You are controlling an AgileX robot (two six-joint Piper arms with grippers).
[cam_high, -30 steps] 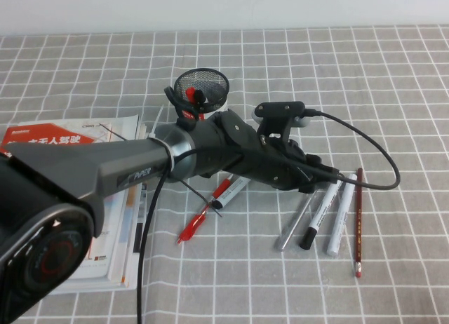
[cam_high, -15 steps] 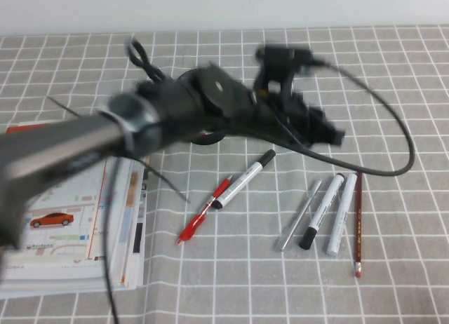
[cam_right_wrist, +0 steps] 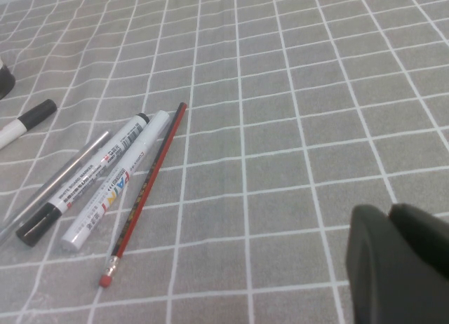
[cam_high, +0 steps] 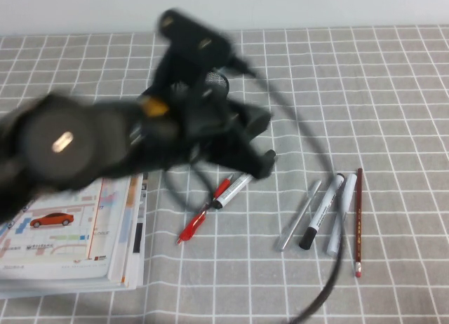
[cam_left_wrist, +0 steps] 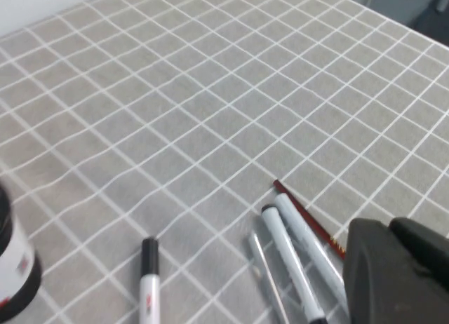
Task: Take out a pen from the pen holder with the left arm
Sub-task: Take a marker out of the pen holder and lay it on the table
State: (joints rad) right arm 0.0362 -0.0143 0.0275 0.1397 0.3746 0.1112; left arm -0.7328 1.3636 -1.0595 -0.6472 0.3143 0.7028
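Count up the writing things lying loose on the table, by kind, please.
Markers: 3
Pens: 2, one red, one silver
Pencil: 1
Total: 6
Left gripper, shut and empty, hangs over the table by the markers; right gripper hangs over bare cloth, apart from the pencil.

The checked tablecloth (cam_high: 393, 92) bears loose pens (cam_high: 321, 210), a pencil (cam_high: 358, 219) and booklets (cam_high: 70, 233).
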